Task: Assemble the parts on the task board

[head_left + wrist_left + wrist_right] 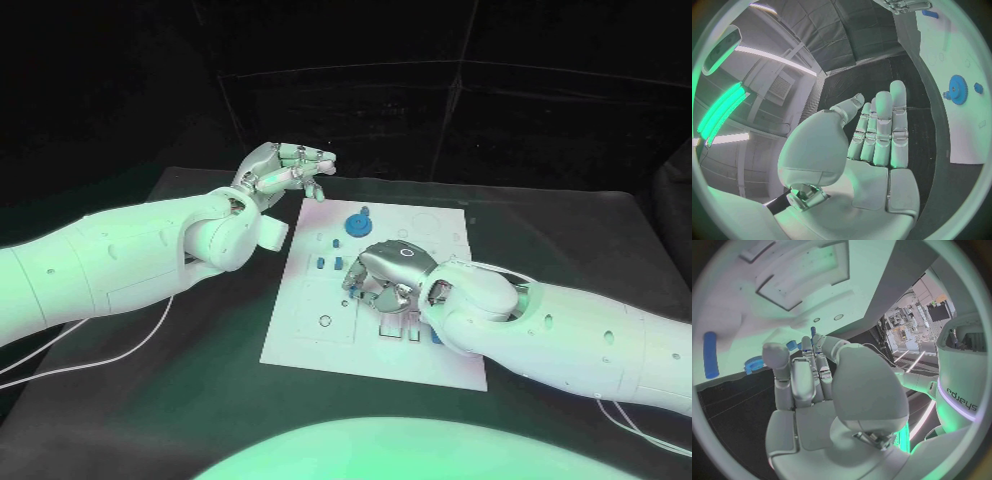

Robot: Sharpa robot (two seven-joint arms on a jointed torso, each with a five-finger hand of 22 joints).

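White board (310,330) on the desk (159,400): right robot hand (387,275) hovers low, fingers curled, hold unclear; left robot hand (281,170) waits open. Next: seat a blue gear (362,223).

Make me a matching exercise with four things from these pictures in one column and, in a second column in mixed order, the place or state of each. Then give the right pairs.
Things
1. left hand
2. right hand
3. blue gear
4. task board

Places or states
A. lies on the far part of the white plate
B. lies flat in the middle of the black table
C. beside the board's far left corner, holding nothing, fingers apart
D. over the middle of the board, fingers curled downward

Pairs: 1-C, 2-D, 3-A, 4-B
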